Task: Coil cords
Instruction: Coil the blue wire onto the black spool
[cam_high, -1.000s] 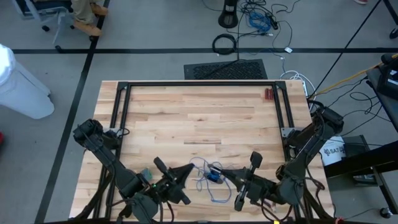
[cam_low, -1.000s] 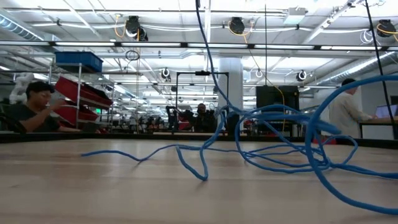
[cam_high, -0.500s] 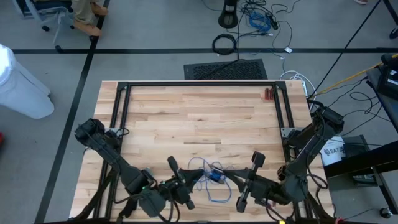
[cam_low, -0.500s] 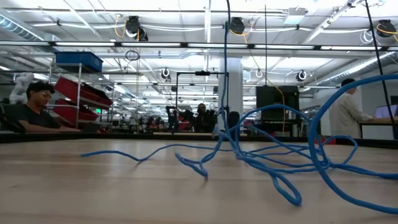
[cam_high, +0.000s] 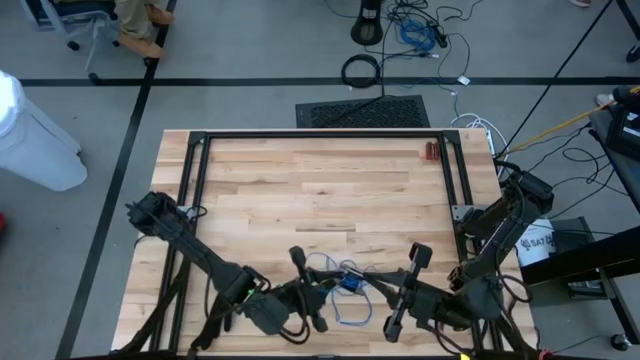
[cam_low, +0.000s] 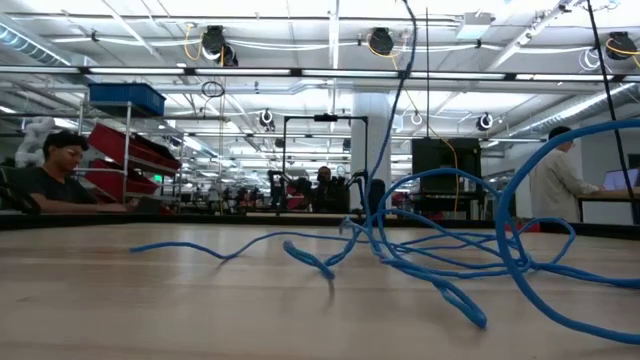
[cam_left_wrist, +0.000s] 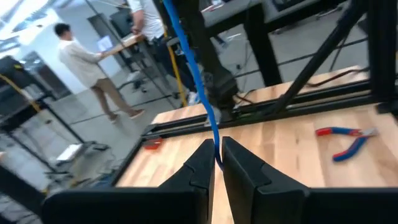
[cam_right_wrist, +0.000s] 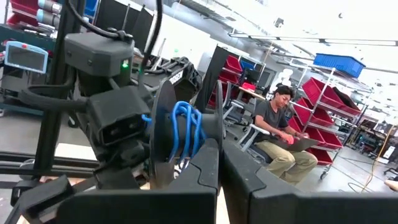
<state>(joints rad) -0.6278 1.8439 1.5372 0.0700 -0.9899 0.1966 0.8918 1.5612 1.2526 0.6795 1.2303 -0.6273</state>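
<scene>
Blue cord tangled at the table's near edge, between both grippers

The table (cam_high: 320, 180) is bare wood beyond the middle, edged by a black frame. The thin blue cord (cam_high: 340, 285) sprawls in loose loops, spreading mostly sideways. The left gripper (cam_left_wrist: 216, 163) has its jaws pinched on a strand rising steeply. The right gripper (cam_right_wrist: 217, 155) has its jaws together beside a spool wound with cord.

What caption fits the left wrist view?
Left tool pinches the blue cord running upward; red-handled pliers lie on the table.
</scene>
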